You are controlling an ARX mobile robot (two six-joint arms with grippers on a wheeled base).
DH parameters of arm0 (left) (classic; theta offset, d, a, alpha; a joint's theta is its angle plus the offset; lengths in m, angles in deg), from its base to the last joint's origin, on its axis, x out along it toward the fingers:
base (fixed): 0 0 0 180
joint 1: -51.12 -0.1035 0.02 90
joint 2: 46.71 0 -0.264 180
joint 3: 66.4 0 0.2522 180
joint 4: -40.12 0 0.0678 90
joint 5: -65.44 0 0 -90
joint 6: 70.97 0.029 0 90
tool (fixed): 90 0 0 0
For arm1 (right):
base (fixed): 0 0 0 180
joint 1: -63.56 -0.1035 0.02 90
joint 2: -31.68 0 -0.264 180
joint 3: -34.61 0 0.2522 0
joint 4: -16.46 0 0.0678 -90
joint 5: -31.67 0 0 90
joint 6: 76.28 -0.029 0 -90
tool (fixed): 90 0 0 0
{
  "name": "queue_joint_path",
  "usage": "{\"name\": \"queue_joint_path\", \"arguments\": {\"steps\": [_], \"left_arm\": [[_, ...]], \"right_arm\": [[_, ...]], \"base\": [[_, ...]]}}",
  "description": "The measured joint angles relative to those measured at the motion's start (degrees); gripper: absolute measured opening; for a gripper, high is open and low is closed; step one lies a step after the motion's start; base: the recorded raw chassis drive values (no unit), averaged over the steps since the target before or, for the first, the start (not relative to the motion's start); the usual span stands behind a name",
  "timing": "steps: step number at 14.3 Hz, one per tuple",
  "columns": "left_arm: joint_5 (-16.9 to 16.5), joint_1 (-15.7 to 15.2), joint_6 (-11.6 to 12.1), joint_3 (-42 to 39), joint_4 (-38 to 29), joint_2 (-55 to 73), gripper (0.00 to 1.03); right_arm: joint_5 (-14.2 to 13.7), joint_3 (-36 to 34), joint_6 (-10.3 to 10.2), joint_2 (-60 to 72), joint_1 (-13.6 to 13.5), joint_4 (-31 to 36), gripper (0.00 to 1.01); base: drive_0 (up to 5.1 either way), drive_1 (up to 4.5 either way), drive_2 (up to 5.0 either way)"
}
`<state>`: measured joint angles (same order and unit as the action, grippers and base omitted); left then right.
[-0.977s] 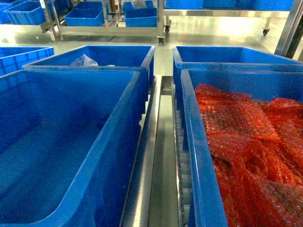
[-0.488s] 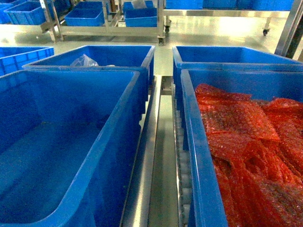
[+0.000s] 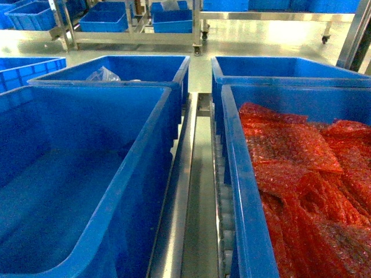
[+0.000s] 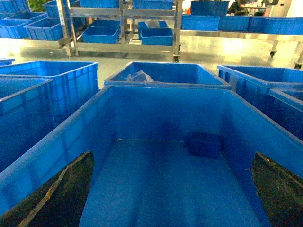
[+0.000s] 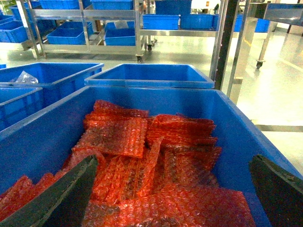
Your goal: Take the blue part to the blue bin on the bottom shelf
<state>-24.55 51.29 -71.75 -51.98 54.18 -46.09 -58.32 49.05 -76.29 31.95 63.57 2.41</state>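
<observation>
A small dark-blue block, the blue part (image 4: 204, 144), lies on the floor of a large blue bin (image 4: 66, 137), near its far right corner. My left gripper (image 4: 173, 153) hangs open above this bin's near end, well short of the part, with nothing between its fingers (image 4: 61, 194). My right gripper (image 5: 174, 158) is open over the neighbouring blue bin (image 5: 236, 127), which is full of red bubble wrap (image 5: 142, 156). Both bins rest on shiny steel rails and a white roller track (image 3: 223, 223), which looks like the bottom shelf. Neither gripper shows in the head view.
Two more blue bins (image 3: 133, 66) (image 3: 278, 66) stand behind the near ones; the left one holds a clear plastic bag (image 3: 102, 74). Another blue bin (image 3: 23, 66) is at the far left. Across the shiny floor stands a steel rack (image 3: 133, 37) with blue bins.
</observation>
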Motion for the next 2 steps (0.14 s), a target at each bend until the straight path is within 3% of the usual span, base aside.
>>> {"name": "queue_joint_path", "arguments": {"steps": [2], "left_arm": [[0.0,0.0,0.0,0.0,0.0,0.0,0.98]], "right_arm": [[0.0,0.0,0.0,0.0,0.0,0.0,0.98]], "base": [[0.0,0.00,0.0]]}}
